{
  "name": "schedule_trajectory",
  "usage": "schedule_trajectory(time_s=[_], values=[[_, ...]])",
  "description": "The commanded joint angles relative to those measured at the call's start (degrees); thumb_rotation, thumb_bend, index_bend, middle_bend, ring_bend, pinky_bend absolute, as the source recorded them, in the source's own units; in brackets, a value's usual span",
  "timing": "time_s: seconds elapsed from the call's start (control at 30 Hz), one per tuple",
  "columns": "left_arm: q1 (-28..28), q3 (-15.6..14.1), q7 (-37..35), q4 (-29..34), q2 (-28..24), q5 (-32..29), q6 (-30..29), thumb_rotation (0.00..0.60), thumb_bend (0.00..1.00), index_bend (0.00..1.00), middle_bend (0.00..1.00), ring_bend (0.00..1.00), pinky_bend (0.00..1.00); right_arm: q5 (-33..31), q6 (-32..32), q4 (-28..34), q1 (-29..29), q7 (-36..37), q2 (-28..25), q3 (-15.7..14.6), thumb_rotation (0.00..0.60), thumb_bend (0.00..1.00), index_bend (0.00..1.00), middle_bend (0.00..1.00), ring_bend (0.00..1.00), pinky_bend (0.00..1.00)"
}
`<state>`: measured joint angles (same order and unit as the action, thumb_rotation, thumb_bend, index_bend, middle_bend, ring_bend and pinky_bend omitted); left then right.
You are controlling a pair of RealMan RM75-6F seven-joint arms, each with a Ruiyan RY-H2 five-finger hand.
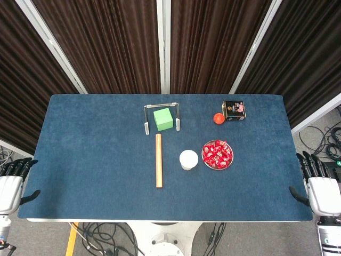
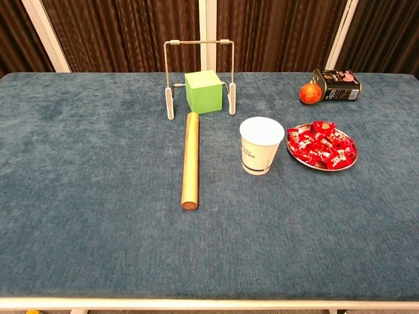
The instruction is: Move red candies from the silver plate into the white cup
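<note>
No transfer is begun: the red candies (image 2: 321,145) are heaped on the silver plate (image 2: 300,160) beside the white cup (image 2: 260,145), and both the left hand (image 1: 10,184) and the right hand (image 1: 319,186) are held empty, fingers spread, off the tabletop edges.

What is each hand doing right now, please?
Left hand: open, holding nothing, beside the table's left edge.
Right hand: open, holding nothing, beside the table's right edge.

Both views are bright and evenly lit from overhead, with sharp focus across the table (image 1: 96,160). Shadows are soft and short: a faint one lies under the cup (image 2: 261,145) toward 6 o'clock. The plate (image 2: 296,128) rim shows slight glare. The curtains (image 1: 106,42) stay dark. The head view bows slightly at its edges.
</note>
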<state>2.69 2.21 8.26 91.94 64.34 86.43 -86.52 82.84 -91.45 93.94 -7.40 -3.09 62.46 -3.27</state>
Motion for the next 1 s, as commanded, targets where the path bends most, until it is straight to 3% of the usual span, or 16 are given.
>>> schedule_trajectory(time_s=[0.03, 0.3, 0.4, 0.5, 0.6, 0.7, 0.83, 1.0], values=[[0.41, 0.0, 0.53, 0.66, -0.3, 0.04, 0.47, 0.6, 0.0, 0.27, 0.28, 0.2, 0.22, 0.93, -0.41, -0.57, 0.7, 0.49, 0.0, 0.21, 0.6, 0.16, 0.0, 0.04, 0.0, 0.13], [0.5, -0.12, 0.82, 1.19, -0.44, -0.31, 0.66, 0.6, 0.0, 0.27, 0.28, 0.2, 0.22, 2.31, 1.09, -0.29, 0.76, 0.32, -0.35, 1.39, 0.6, 0.16, 0.0, 0.07, 0.0, 0.13], [0.49, -0.19, 0.64, 0.99, -0.39, -0.36, 0.64, 0.6, 0.0, 0.27, 0.28, 0.2, 0.22, 2.05, 2.18, -0.01, -0.33, -0.71, -0.07, 3.06, 0.6, 0.16, 0.04, 0.18, 0.04, 0.14], [0.49, -0.28, 0.31, 0.66, -0.32, -0.18, 0.51, 0.6, 0.0, 0.27, 0.28, 0.2, 0.22, 2.37, 5.23, 0.01, -3.33, -2.87, 0.59, 5.19, 0.6, 0.16, 0.16, 0.29, 0.11, 0.21], [0.32, -0.32, 0.12, 0.66, -0.28, -0.15, 0.15, 0.6, 0.0, 0.27, 0.28, 0.2, 0.22, 2.1, 10.98, -0.23, -7.77, -5.04, 1.72, 7.22, 0.6, 0.15, 0.27, 0.37, 0.16, 0.25], [-0.03, -0.53, -0.13, 0.42, -0.19, -0.23, -0.19, 0.6, 0.0, 0.27, 0.28, 0.2, 0.22, 0.13, 18.21, -1.93, -12.87, -7.34, 4.23, 9.39, 0.6, 0.16, 0.31, 0.38, 0.19, 0.28], [-0.55, -0.85, -0.65, -0.01, -0.19, -0.38, -0.56, 0.6, 0.0, 0.27, 0.28, 0.2, 0.22, -4.58, 28.16, -6.92, -19.76, -11.82, 9.9, 11.99, 0.6, 0.16, 0.31, 0.38, 0.19, 0.28], [-0.7, -0.83, -0.93, -0.13, -0.41, -1.05, -0.33, 0.6, 0.0, 0.27, 0.28, 0.2, 0.22, -8.62, 36.26, -14.88, -26.1, -15.36, 18.38, 13.32, 0.6, 0.17, 0.31, 0.38, 0.19, 0.28]])
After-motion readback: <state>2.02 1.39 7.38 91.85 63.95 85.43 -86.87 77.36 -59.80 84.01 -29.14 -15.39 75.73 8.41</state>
